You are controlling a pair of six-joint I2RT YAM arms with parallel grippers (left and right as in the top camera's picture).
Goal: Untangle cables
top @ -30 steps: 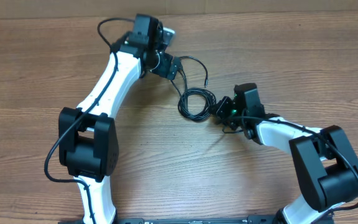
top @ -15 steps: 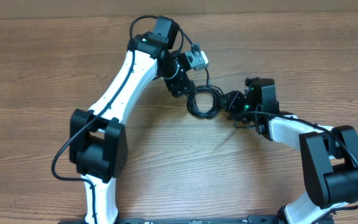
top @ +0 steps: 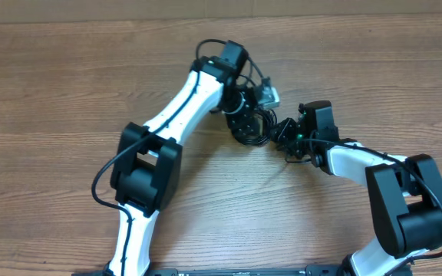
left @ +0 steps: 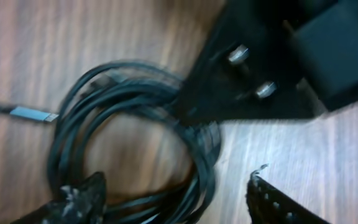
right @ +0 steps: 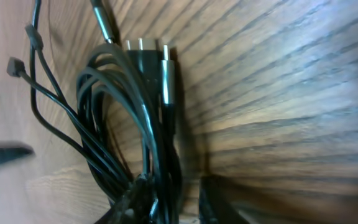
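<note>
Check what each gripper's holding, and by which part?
Right gripper is closing around the cables at the edge of their coil. Left gripper straddles them, open, holding nothing.

site finding: a robotics lab or test bench, not a home or a shop. grounds as i see them from my station: a wide wood-grain table [top: 52, 92] carries two white-and-black jointed arms, the left arm [top: 183, 100] and the right arm [top: 351, 161], both rising from a black mounting rail [top: 236, 271] at the near edge. thick black wiring runs along the arm links. a green indicator light [top: 301, 136] glows on the right wrist. the only work item on the surface is a coil of thin black cables [right: 157, 143]. beyond the far edge lies a plain pale strip [top: 90, 9]; i cannot tell whether it is wall or board. no furnishings or signage are legible.
</note>
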